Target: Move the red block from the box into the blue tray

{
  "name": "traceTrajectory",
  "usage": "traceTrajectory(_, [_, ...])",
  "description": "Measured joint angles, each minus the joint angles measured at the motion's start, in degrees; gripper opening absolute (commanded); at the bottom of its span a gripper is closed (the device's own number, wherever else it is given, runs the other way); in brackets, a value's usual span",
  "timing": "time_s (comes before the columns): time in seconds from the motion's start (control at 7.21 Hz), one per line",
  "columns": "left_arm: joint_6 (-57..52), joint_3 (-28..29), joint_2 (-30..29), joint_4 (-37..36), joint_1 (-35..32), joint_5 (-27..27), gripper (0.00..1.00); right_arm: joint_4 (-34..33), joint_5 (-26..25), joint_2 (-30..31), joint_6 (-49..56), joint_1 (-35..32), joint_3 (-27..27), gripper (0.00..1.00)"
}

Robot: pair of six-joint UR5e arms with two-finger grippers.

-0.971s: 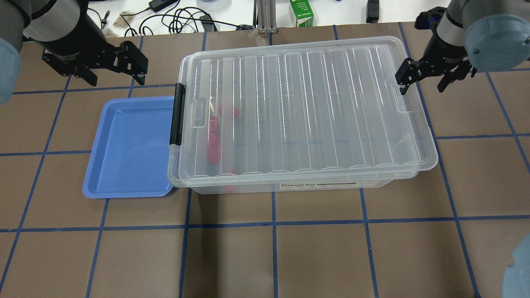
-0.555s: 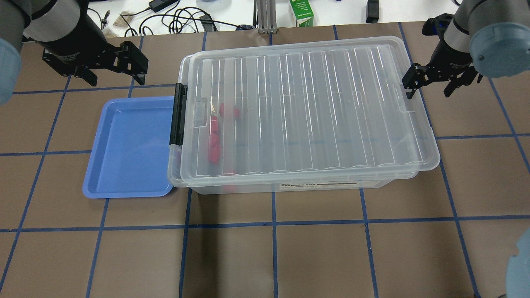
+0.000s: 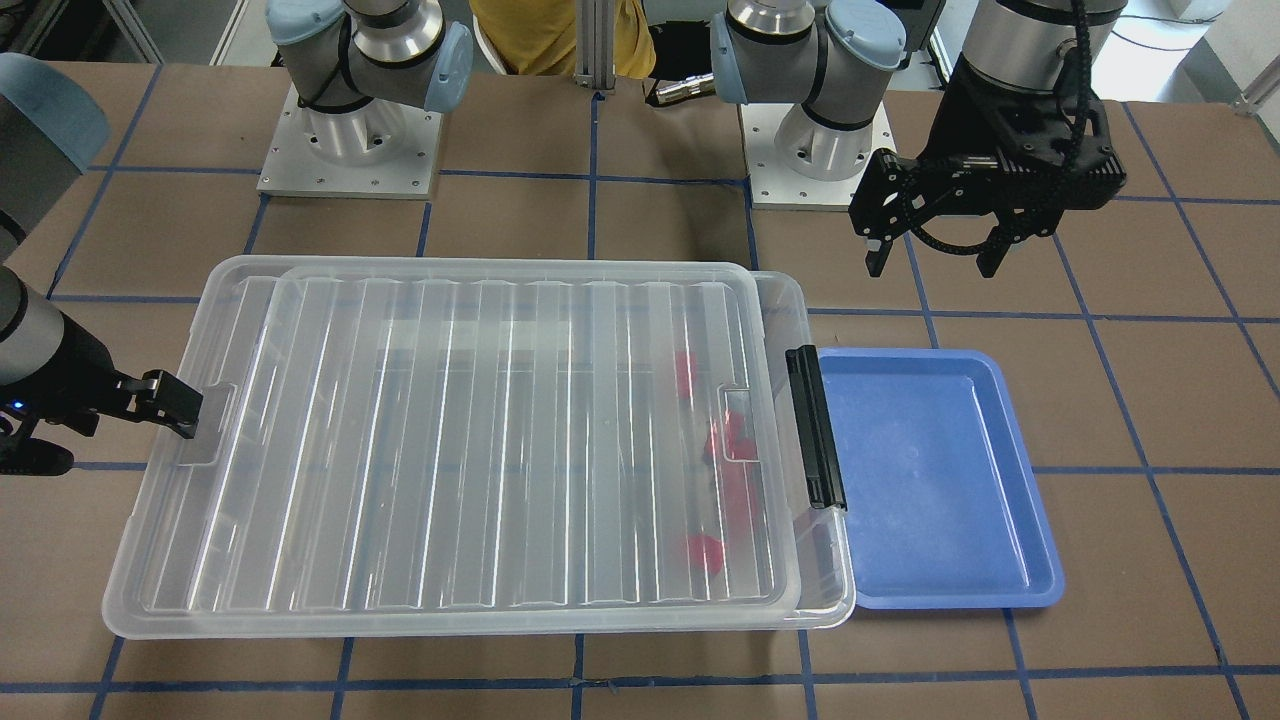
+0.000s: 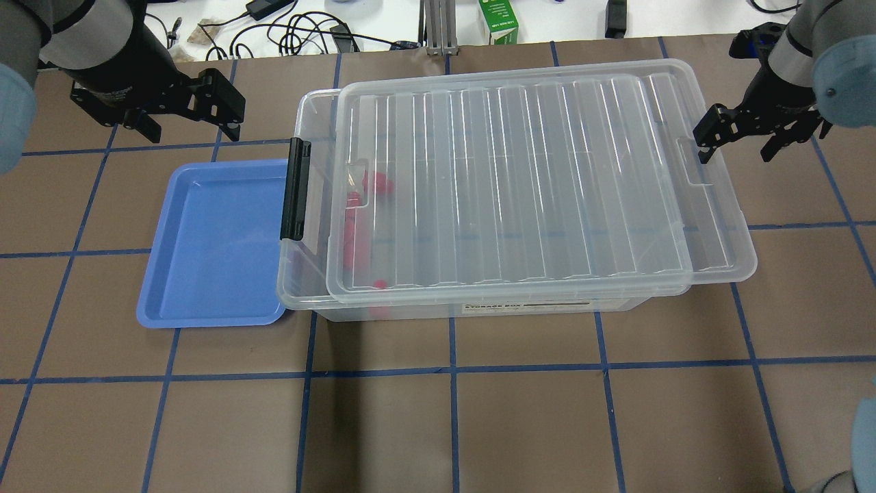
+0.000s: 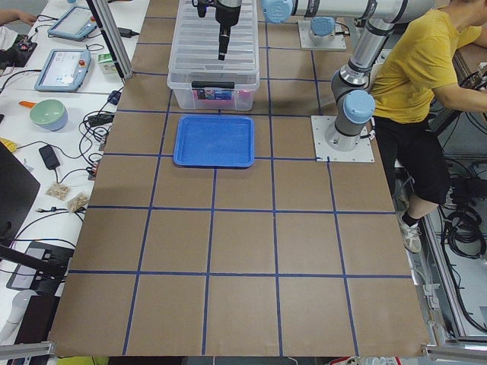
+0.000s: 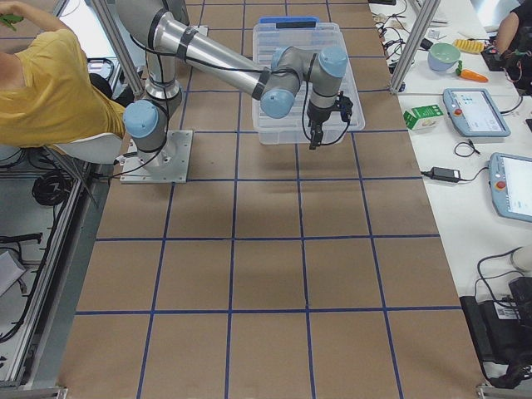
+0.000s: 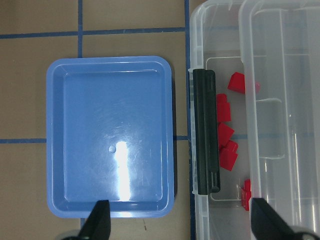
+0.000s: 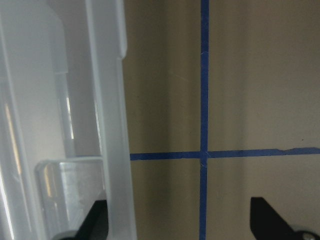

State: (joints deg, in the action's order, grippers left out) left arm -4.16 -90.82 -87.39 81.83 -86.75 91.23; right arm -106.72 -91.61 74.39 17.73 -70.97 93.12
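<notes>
The clear box (image 4: pixel 309 291) stands mid-table with a black latch (image 4: pixel 294 189) on its left end. Its ribbed lid (image 4: pixel 534 185) lies shifted right, leaving a strip open at the left end. Several red blocks (image 7: pixel 225 135) lie inside near the latch; they also show through the lid in the overhead view (image 4: pixel 354 226). The blue tray (image 4: pixel 212 239) is empty and sits just off the box's left end. My right gripper (image 4: pixel 741 137) is open, with one finger (image 4: pixel 706 133) at the lid's right tab. My left gripper (image 4: pixel 190 129) is open and empty, beyond the tray.
A green carton (image 4: pixel 498 20) and cables (image 4: pixel 301 31) lie on the white bench past the table's far edge. A person in yellow (image 5: pixel 426 68) sits beside the robot bases. Blue tape lines grid the brown table.
My right gripper has moved right and the lid has slid right with it, uncovering the box's left end. The left arm has not moved.
</notes>
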Motion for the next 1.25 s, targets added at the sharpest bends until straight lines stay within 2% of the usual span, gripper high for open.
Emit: traceTrajectory(1.25, [0.1,-0.1,-0.5,0.2,-0.3,0.3,1.00,-0.2,0.0,0.0,7.3,12.1,-0.6,1.00])
